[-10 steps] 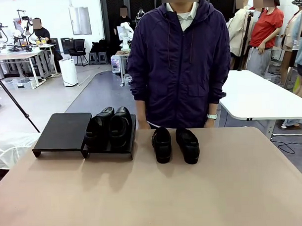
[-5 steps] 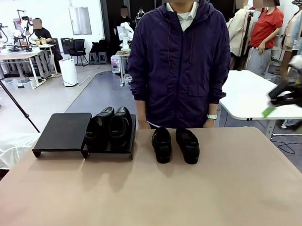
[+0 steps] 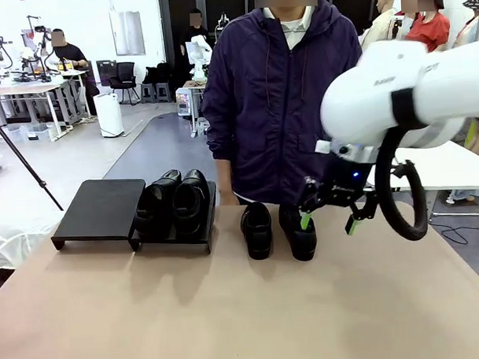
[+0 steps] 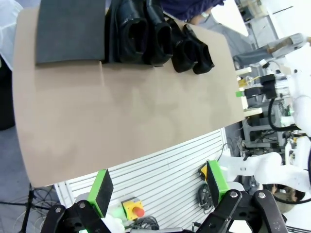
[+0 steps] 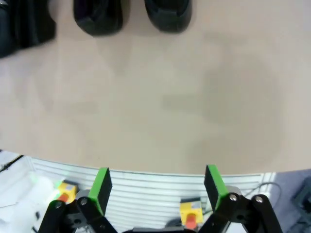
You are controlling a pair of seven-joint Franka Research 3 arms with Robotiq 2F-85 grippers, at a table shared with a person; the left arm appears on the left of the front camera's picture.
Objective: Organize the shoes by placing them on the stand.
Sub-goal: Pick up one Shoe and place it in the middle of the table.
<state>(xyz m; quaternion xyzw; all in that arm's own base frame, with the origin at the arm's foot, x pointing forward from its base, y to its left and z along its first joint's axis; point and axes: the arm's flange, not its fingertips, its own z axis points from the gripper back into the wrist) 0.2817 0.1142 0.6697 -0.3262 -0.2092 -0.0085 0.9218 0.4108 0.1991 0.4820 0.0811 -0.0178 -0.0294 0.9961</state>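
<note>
Right claw (image 3: 328,222), pads spread and empty, has just swung in above the outer loose shoe (image 3: 301,244), right of the stand (image 3: 99,208) | one pair (image 3: 173,204) sits on the stand's right platform; left platform bare | I judge pickup of the second pair is starting

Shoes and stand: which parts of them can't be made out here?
- Right wrist view: two loose shoes cut off by the top edge.
- Front view: right platform mostly covered by its pair of shoes.
- Front view: right arm hides part of the person.
</note>
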